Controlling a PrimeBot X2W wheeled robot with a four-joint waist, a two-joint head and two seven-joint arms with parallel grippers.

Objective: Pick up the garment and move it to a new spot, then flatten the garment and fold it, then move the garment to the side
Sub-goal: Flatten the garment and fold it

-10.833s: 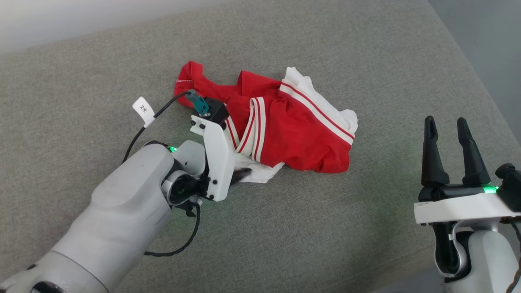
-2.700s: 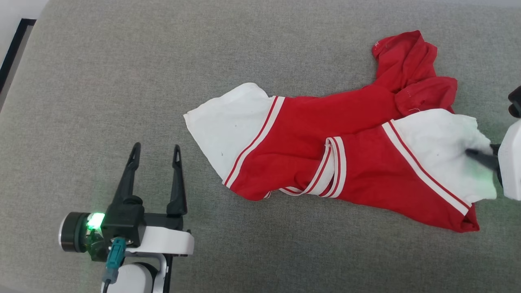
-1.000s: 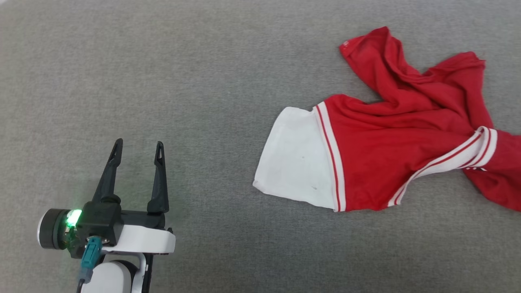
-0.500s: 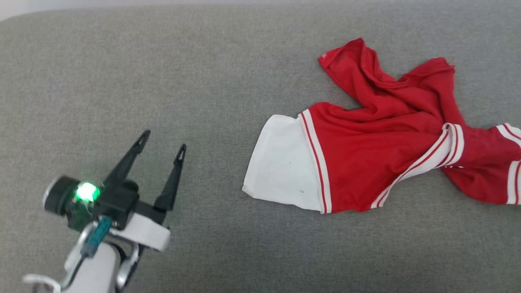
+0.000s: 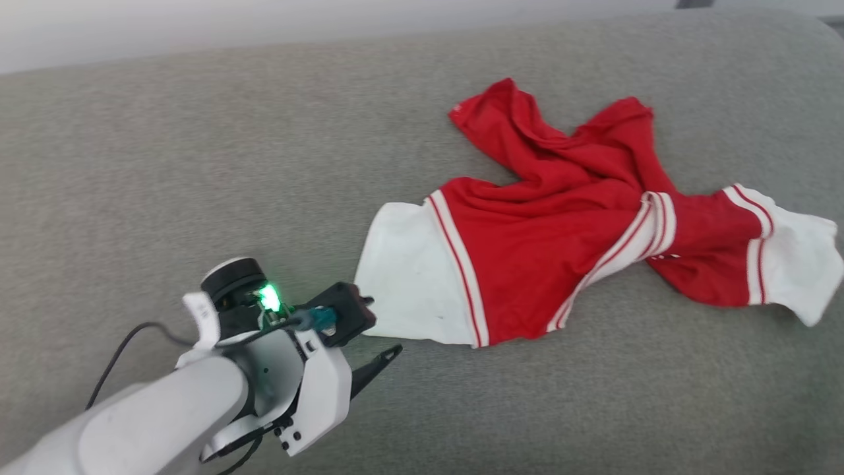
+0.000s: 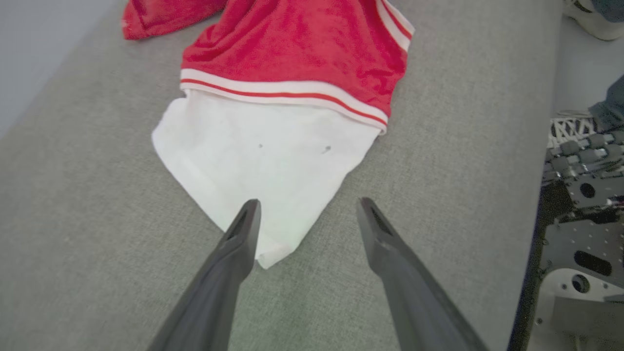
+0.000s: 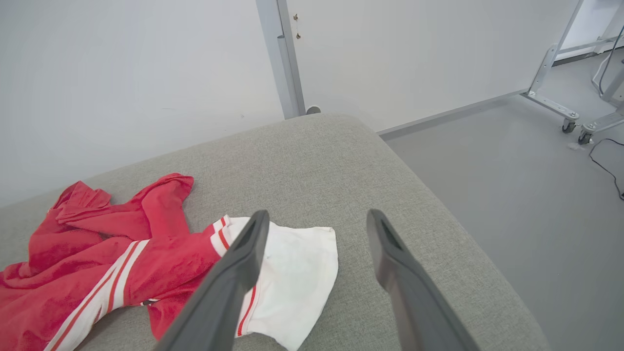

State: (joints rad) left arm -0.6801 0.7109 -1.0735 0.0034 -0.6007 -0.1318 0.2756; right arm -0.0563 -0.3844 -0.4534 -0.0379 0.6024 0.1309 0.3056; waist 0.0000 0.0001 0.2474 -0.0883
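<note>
The garment (image 5: 567, 224), a red shirt with white sleeve ends, lies rumpled and spread out sideways on the grey cushion (image 5: 198, 165). My left gripper (image 5: 382, 326) points right at the near corner of the left white sleeve end (image 5: 409, 290). In the left wrist view this gripper (image 6: 307, 204) is open, its tips straddling the corner of that sleeve end (image 6: 263, 151), with nothing clamped. My right gripper (image 7: 317, 214) is open short of the other white sleeve end (image 7: 297, 263), apart from it.
The cushion's right end (image 7: 438, 204) rounds off to a grey floor (image 7: 512, 161), with a white wall and a wheeled metal frame (image 7: 555, 102) beyond. In the left wrist view the robot's dark base (image 6: 580, 204) and a person's shoe (image 6: 592, 22) sit past the cushion's edge.
The left arm has swung from pointing up the view to pointing right at the left sleeve end. The head camera has shifted, bringing the right sleeve end into view, lying free.
</note>
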